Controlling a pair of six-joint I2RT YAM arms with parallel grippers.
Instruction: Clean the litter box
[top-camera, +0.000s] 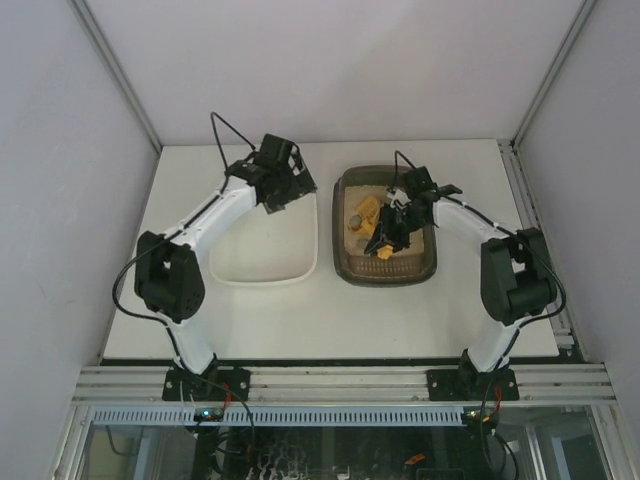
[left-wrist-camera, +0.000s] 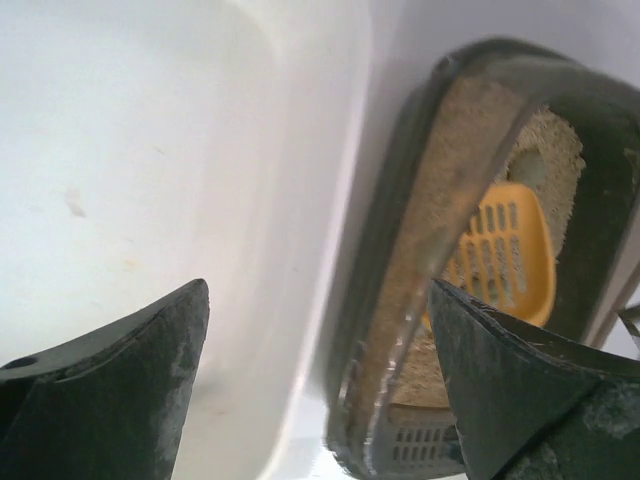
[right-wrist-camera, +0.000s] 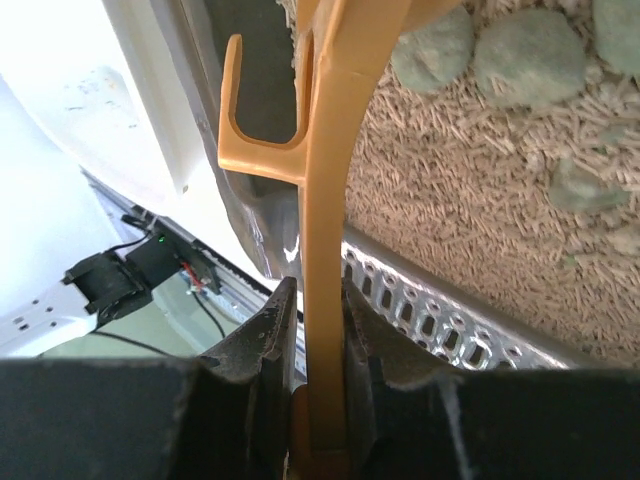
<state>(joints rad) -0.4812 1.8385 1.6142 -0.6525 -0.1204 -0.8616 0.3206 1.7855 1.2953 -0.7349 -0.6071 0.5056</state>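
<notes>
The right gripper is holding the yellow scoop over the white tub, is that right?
Not quite. The right gripper holds the yellow scoop over the litter box, not the white tub beside it. The top view shows this.

Litter box (top-camera: 385, 276) dark translucent plastic; litter (right-wrist-camera: 480, 200) coarse; scoop (right-wrist-camera: 325, 250) smooth plastic.

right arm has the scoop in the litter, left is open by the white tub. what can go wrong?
1. The right gripper pinches only the thin handle of the scoop. Loaded with clumps, it may twist or slip.
2. Litter could spill onto the table between the litter box and the white tub.
3. The open left gripper hangs at the tub's edge, possibly in the scoop's path.
</notes>
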